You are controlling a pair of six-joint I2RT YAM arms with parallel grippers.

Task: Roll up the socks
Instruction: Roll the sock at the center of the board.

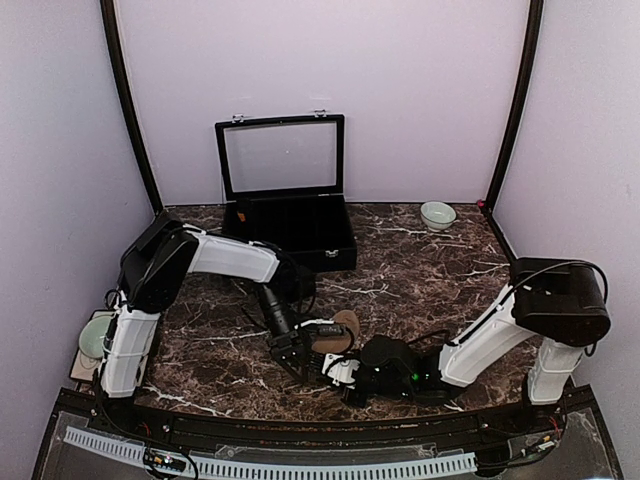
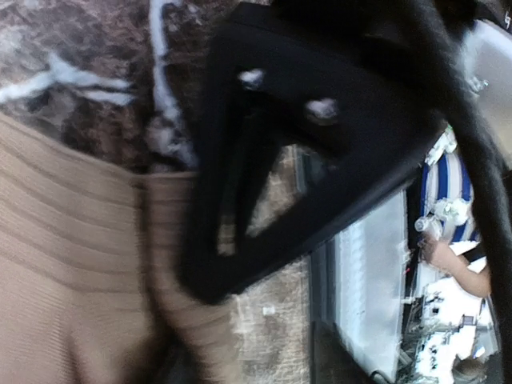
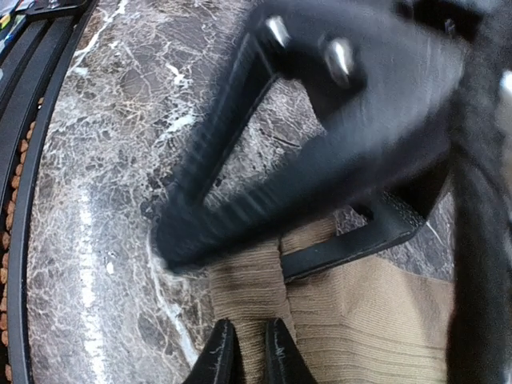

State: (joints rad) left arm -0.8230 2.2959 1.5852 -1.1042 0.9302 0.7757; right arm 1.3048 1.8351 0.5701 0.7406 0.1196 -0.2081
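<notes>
The tan-brown sock [image 1: 340, 328] lies bunched on the marble table near its front middle, with both grippers at it. In the right wrist view my right gripper [image 3: 248, 352] is shut on a ribbed fold of the tan sock [image 3: 368, 320]. The left gripper's black finger [image 3: 320, 168] crosses just above that fold. In the left wrist view the sock [image 2: 64, 264] fills the left side. My left gripper [image 2: 256, 364] stands open over a strip of the sock and bare marble, with the right gripper's finger [image 2: 320, 160] close in front. From above, the left gripper [image 1: 300, 352] and the right gripper [image 1: 335, 372] nearly touch.
An open black case with a glass lid [image 1: 285, 215] stands at the back middle. A small pale bowl [image 1: 437, 214] sits at the back right. A pale green cup [image 1: 92, 340] rests beside the left arm's base. The table's front rail [image 1: 300, 465] is close in front of the grippers.
</notes>
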